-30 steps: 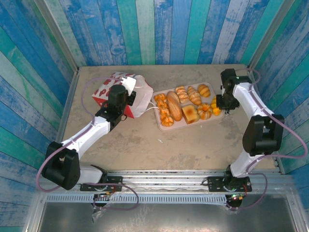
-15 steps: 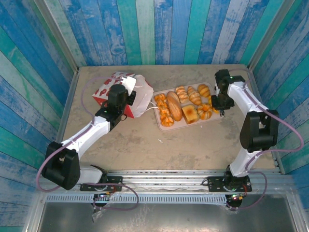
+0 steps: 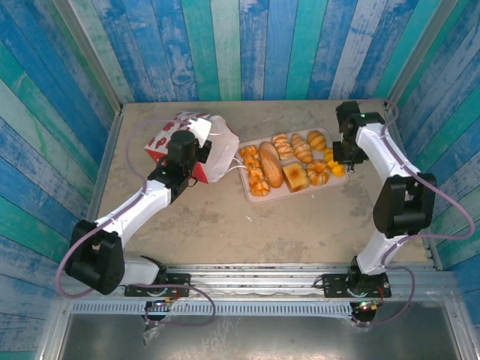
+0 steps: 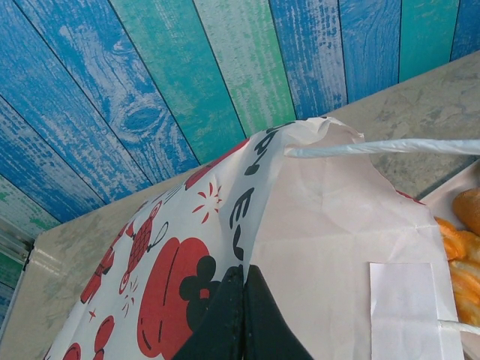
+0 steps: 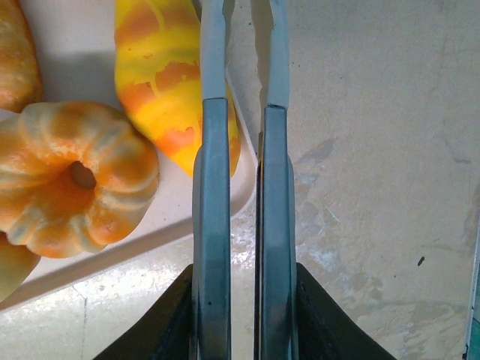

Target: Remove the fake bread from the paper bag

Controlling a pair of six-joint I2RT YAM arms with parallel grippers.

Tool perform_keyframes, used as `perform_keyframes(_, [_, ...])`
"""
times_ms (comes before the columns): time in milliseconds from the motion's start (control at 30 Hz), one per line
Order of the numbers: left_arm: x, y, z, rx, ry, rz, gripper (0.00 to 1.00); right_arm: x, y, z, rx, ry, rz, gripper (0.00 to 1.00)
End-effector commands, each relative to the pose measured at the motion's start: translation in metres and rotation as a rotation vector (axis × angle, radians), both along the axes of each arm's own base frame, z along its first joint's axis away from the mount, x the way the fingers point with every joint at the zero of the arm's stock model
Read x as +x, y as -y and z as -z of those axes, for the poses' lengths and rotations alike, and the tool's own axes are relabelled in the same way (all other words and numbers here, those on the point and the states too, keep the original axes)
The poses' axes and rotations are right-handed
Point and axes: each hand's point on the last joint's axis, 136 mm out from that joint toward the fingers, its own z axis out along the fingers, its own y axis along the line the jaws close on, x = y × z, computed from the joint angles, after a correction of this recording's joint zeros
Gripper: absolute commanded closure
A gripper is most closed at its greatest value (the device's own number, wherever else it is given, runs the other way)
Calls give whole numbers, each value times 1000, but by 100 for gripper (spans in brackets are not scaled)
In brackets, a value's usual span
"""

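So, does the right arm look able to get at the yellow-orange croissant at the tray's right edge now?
Probably yes. The right gripper hangs right beside that croissant, over the rim of the tray, with nothing between them. Its jaws stand only narrowly apart, so they would likely need opening first.
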Motion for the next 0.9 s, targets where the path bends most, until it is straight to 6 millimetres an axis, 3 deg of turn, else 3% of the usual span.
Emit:
perform_keyframes(0, [-4,-1,-43,-82,83,-13,100,-9,-4,-35,43,94,18,69])
perform_keyframes(300, [-10,-12,-96,-302,101,-68,100,-48,-23,-64,202,208,2,68])
perform_keyframes(533, [-6,-19,-115,-571,30,-51,100,-77,-21,-68,233,252,58,68])
perform_keyframes(700, [5,-26,-108,-761,-54,-34,100,-88,-23,-68,256,263,73,68])
perform_keyframes(733, [13,-27,-93,-798,-97,-40,100,-90,-23,-68,261,266,75,68])
perform_keyframes(867, [23,-35,-70,-957,-172,-15,100,-94,-24,-70,270,269,73,68])
